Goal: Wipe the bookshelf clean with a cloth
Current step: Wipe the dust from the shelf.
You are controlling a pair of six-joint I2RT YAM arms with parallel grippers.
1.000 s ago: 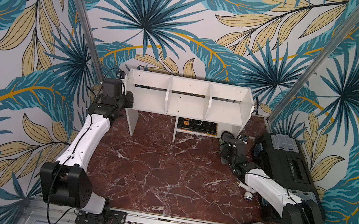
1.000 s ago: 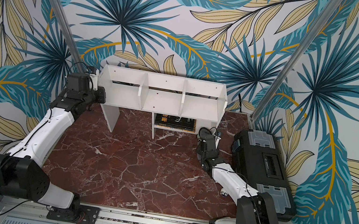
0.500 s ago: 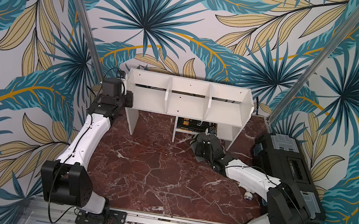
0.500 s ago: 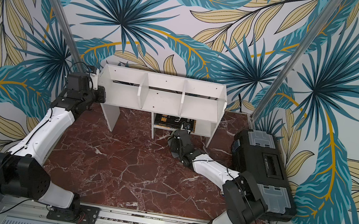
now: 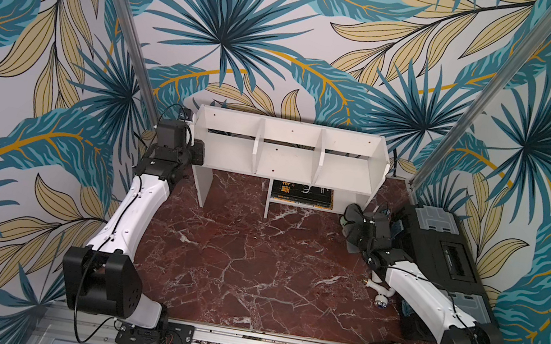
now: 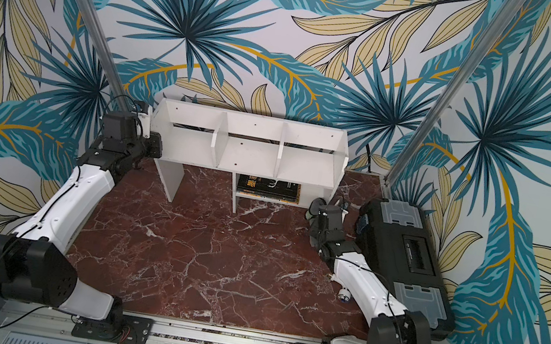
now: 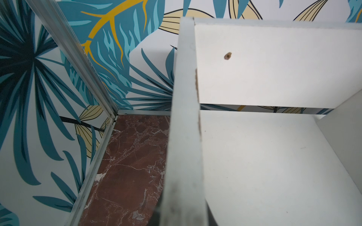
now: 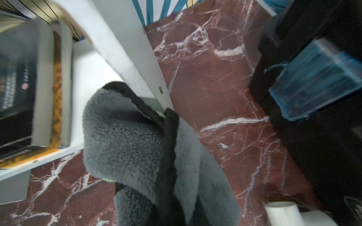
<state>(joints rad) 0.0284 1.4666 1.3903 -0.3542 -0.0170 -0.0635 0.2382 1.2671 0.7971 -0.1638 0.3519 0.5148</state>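
The white bookshelf (image 5: 287, 160) (image 6: 250, 153) stands at the back of the marble table. My left gripper (image 5: 196, 146) (image 6: 154, 143) is shut on the front edge of the bookshelf's left end panel (image 7: 184, 137); in the left wrist view the panel runs between the dark fingers (image 7: 156, 217). My right gripper (image 5: 362, 233) (image 6: 320, 226) is low beside the right leg panel (image 8: 137, 64), shut on the grey cloth (image 5: 352, 225) (image 6: 315, 221) (image 8: 127, 133). The bunched cloth hides the jaws and rests against that leg's front edge.
A black toolbox (image 5: 443, 246) (image 6: 405, 247) with grey lid panels lies along the right side, close to the right arm. Books (image 5: 302, 193) (image 8: 29, 88) lie in the lower cubby. A small white plastic fitting (image 5: 380, 296) (image 8: 282, 215) lies under the right forearm.
The right gripper swung left with the cloth to the front of the lower cubby half a second ago, then back right to the leg panel. The left arm has not moved.
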